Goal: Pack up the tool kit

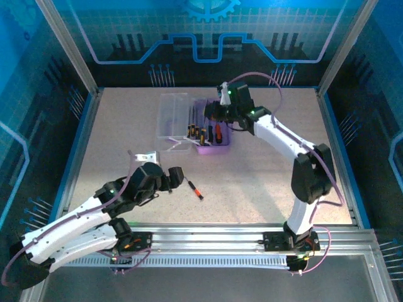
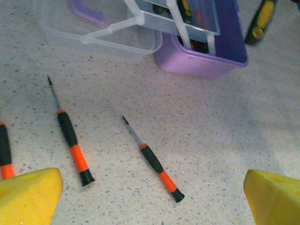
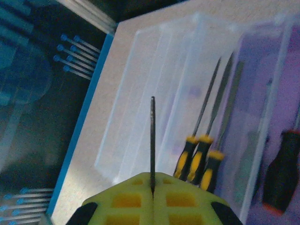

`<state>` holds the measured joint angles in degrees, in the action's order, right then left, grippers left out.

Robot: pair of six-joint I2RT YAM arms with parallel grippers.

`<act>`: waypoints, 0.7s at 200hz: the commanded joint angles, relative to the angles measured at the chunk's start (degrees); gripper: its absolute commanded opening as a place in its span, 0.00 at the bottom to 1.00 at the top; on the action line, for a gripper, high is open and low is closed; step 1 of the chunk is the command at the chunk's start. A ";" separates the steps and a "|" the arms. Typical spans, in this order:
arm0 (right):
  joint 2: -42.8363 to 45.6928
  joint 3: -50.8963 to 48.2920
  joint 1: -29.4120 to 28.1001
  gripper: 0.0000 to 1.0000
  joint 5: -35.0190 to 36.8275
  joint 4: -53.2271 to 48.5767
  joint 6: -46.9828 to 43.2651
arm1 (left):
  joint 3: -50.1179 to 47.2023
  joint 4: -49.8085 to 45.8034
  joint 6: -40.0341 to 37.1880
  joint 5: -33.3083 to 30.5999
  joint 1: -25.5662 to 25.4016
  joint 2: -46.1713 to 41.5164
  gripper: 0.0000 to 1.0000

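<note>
The speckled table (image 1: 264,182) carried the whole scene. The right arm (image 1: 283,135) stretched to the far middle, where the right gripper (image 3: 153,190) hung over the tool kit, its yellow fingers pressed together on the thin shaft of a held screwdriver (image 3: 153,140); the handle was yellow and black. The left arm (image 1: 75,217) lay low at the near left, and the left gripper (image 2: 151,197) hovered above the tabletop, fingers (image 2: 28,197) spread wide and holding nothing.

The purple case (image 2: 201,65) sat open at the far middle, its clear lid (image 1: 171,116) folded flat to its left. Inside lay packed screwdrivers (image 3: 198,159) with yellow-and-black handles side by side, and a red-and-black screwdriver (image 3: 281,173) near them.

On the table near the left gripper lay a longer loose screwdriver (image 2: 71,140) and a shorter loose screwdriver (image 2: 154,164), well apart. A third handle (image 2: 4,157) was cut off at the frame's left edge.
</note>
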<state>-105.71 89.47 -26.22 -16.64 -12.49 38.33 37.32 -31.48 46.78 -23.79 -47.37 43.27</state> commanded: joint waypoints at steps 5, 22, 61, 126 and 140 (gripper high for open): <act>-10.47 10.44 2.40 0.03 0.22 -7.91 -4.64 | -0.49 -3.09 1.91 -3.02 0.00 -2.02 0.99; -16.53 17.46 3.65 0.03 -2.78 -11.18 -4.77 | -0.28 -4.19 2.06 -3.09 0.08 -2.30 0.99; -22.89 22.74 3.99 0.03 -3.96 -12.08 -3.50 | -0.84 -4.28 2.39 -3.02 0.15 -2.13 0.99; -26.96 26.49 3.89 0.07 -5.81 -14.82 -2.92 | -0.23 -1.94 1.06 -2.60 0.44 0.66 0.99; -27.04 26.47 3.85 0.08 -5.49 -15.20 -2.35 | 0.01 -1.68 0.68 -2.55 0.53 1.48 0.99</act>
<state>-131.09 114.19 -22.33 -21.30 -24.51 35.75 37.06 -34.15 48.07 -25.30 -47.29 43.83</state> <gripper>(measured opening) 0.075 0.993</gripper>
